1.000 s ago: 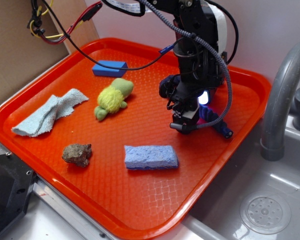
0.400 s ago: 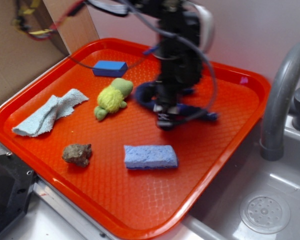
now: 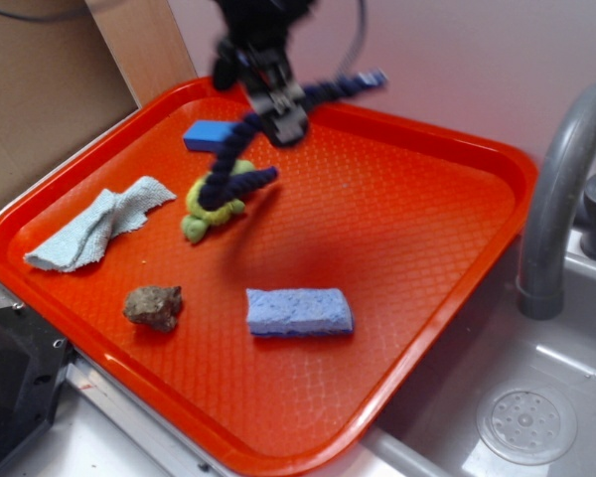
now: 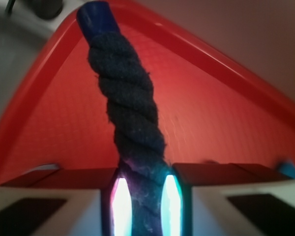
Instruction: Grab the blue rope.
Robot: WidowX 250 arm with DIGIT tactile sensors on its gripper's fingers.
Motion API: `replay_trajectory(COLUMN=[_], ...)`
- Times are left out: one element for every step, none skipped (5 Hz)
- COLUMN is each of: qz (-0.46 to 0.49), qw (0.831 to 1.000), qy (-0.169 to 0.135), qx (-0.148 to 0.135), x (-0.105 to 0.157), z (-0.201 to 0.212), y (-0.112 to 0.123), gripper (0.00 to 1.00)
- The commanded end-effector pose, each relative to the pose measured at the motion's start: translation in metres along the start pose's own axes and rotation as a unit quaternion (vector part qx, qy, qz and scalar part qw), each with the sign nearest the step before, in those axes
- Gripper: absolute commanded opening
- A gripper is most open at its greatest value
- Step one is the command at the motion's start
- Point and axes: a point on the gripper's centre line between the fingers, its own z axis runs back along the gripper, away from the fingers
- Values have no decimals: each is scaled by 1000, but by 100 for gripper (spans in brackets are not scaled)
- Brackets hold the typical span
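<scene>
Rope: the blue rope (image 3: 240,164) was off the surface — pinched near its middle, one length dangling down in front of the green plush toy (image 3: 211,207), the other reaching out to the right at roughly hand height, ending in a shiny blue cap.
Rope, wrist view: the same blue rope (image 4: 130,118) ran straight away from the camera, its twisted strands squeezed where they passed between the two lit pads.
Hand: the hand (image 3: 278,107) was clamped on the rope, with no gap visible at either pad; it sat high over the far-left part of the tray, blurred.
Key relation: the rope's long axis crossed the pinch roughly at right angles, so both ends hung free on either side — neither end appeared to touch the tray, though the lower one came close to the plush toy.
Surface: the orange tray (image 3: 447,238) carried the light blue sponge (image 3: 299,311), a blue block (image 3: 211,133), a brown rock (image 3: 154,306) and a pale cloth (image 3: 97,226), all apart from the rope.
Judgement: the grab looked complete; the risk left was slipping, since the pinch held only a short stretch of a floppy cord.
</scene>
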Motion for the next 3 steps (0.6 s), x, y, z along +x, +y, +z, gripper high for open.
replay_trajectory(qz=[237, 353, 387], qw=[971, 933, 920], qy=[12, -1, 4], qx=[24, 62, 60], x=[-21, -22, -22], z=[101, 112, 96], y=[4, 8, 11], gripper=[0, 0, 0])
